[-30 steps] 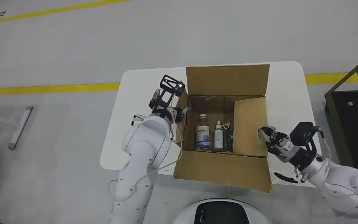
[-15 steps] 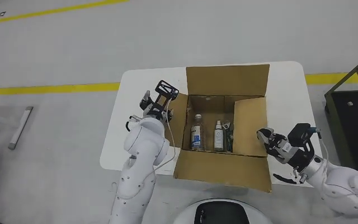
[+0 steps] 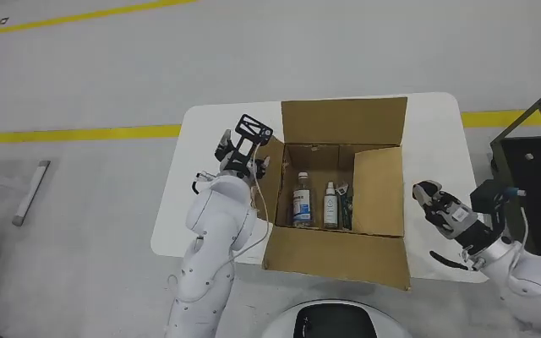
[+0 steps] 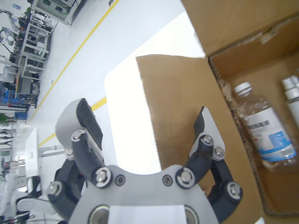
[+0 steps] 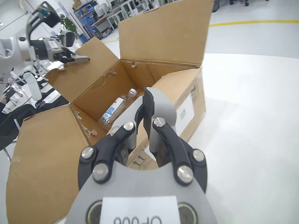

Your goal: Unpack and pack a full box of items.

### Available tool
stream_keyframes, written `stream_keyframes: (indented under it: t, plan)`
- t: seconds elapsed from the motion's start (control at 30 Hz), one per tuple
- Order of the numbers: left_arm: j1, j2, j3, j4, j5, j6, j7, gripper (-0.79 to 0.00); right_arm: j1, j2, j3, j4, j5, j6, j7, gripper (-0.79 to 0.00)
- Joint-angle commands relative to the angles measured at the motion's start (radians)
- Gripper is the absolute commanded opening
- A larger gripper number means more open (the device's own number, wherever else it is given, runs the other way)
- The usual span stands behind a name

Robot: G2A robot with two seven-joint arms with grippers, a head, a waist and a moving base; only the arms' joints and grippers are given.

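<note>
Brown cardboard box (image 3: 342, 253), white table (image 3: 211, 135); clear bottle (image 3: 303, 201), white cap, blue-and-white label; white spray bottle (image 3: 330, 205); grey floor (image 3: 101, 68), yellow line (image 3: 84, 133); black ribbed pads (image 4: 90, 122), silver-grey left gripper (image 4: 140, 108)

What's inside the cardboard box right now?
A clear bottle and a slimmer white bottle lie side by side. A dark item beside them is partly covered by the flap.

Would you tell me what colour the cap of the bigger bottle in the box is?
White cap; the left wrist view shows it best.
</note>
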Motion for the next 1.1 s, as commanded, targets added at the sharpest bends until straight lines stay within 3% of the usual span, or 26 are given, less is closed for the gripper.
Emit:
stream_keyframes:
  t: [0.0,0.33,0.53,0.7,0.87,1.07]
  plan:
    - [-0.018,-0.004,0.009,-0.018,-0.034,0.002,-0.009,0.000,-0.011,0.000,0.023,0.008,0.004,0.012,-0.006,-0.785]
    - [-0.092,-0.046,0.066,-0.092,-0.479,0.147,-0.114,0.000,-0.060,-0.006,0.048,0.030,0.011,0.073,-0.013,-0.785]
    - [-0.072,-0.075,0.110,-0.084,-0.852,0.342,-0.179,0.000,-0.067,-0.010,0.034,0.025,0.006,0.087,-0.023,-0.785]
    - [-0.072,-0.090,0.117,-0.021,-1.045,0.527,-0.226,0.000,-0.074,-0.012,0.030,0.021,0.004,0.087,-0.028,-0.785]
    - [-0.076,-0.094,0.116,0.041,-1.165,0.548,-0.235,0.000,-0.087,-0.015,0.026,0.018,0.001,0.082,-0.032,-0.785]
    - [-0.077,-0.094,0.115,0.045,-1.169,0.542,-0.235,0.000,-0.096,-0.016,0.027,-0.005,0.001,0.069,-0.026,-0.785]
